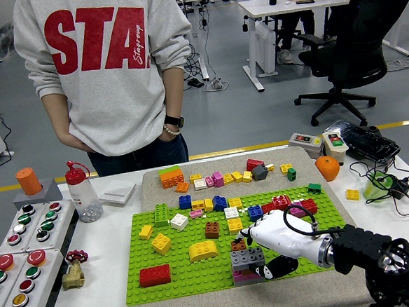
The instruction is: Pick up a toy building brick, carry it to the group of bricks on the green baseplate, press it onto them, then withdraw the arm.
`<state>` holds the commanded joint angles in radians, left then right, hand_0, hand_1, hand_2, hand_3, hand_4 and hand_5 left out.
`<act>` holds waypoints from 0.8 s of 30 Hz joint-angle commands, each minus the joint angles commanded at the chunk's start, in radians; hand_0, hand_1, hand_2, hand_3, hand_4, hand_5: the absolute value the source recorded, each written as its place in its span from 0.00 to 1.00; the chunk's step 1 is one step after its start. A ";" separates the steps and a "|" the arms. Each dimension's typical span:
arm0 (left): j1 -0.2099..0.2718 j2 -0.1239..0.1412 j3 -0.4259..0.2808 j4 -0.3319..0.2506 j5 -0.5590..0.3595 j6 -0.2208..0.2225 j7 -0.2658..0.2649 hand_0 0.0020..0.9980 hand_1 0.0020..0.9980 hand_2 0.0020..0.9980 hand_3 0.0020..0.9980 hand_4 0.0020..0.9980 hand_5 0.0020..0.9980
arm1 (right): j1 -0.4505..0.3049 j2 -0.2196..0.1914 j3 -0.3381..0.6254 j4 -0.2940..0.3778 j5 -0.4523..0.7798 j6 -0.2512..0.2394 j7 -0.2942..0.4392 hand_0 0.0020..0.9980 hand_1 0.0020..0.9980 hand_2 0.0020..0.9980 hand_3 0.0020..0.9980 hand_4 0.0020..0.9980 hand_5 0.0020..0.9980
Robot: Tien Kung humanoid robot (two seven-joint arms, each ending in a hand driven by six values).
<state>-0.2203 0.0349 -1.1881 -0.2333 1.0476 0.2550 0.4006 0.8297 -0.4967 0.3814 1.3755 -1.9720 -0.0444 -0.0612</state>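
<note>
Head view: right hand (280,238), fingers curled on grey brick (247,257), brown brick (211,229) and yellow bricks (202,250) alongside.

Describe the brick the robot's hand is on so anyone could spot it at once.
Start at the green baseplate and go to its near edge, right of centre, where the right hand rests. Under its fingers sits a grey brick stacked on a pink brick; it is the baseplate's only grey one.

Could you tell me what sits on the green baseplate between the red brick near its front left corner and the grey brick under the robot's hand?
In the head view, a rounded yellow brick lies between the red brick and the grey brick.
</note>
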 joint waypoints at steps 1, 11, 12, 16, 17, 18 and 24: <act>0.000 0.000 0.000 0.000 0.000 0.000 0.000 0.63 0.59 0.61 0.40 0.30 0.93 | 0.000 0.000 0.000 0.000 0.001 0.002 0.000 0.66 0.67 0.70 0.82 0.69 0.37; 0.001 -0.001 0.000 0.000 0.001 -0.001 0.001 0.63 0.59 0.61 0.40 0.30 0.94 | -0.008 -0.004 0.017 0.017 0.026 -0.012 0.012 0.82 0.81 0.91 0.95 0.75 0.41; 0.002 -0.001 0.000 0.000 0.001 -0.001 0.001 0.63 0.59 0.61 0.40 0.30 0.94 | -0.008 -0.005 0.019 0.019 0.028 -0.015 0.014 0.82 0.81 0.91 0.95 0.75 0.41; 0.003 -0.002 -0.002 -0.001 0.004 -0.002 0.002 0.63 0.59 0.61 0.40 0.30 0.94 | -0.014 -0.012 0.029 0.035 0.037 -0.036 0.020 0.81 0.80 0.90 0.93 0.72 0.38; 0.004 -0.002 -0.002 -0.001 0.004 -0.002 0.002 0.63 0.59 0.61 0.40 0.30 0.94 | -0.017 -0.016 0.030 0.043 0.036 -0.043 0.021 0.81 0.80 0.90 0.93 0.72 0.38; 0.005 -0.002 -0.002 -0.001 0.004 -0.002 0.003 0.63 0.59 0.61 0.40 0.30 0.94 | -0.020 -0.020 0.031 0.050 0.035 -0.051 0.021 0.81 0.80 0.90 0.93 0.72 0.38; 0.009 -0.004 -0.004 -0.001 0.007 -0.001 0.004 0.63 0.59 0.61 0.40 0.30 0.94 | -0.044 -0.054 0.017 0.100 0.009 -0.150 0.020 0.72 0.73 0.75 0.77 0.66 0.33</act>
<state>-0.2109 0.0306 -1.1924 -0.2344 1.0547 0.2536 0.4045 0.7855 -0.5504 0.3982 1.4755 -1.9625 -0.1947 -0.0411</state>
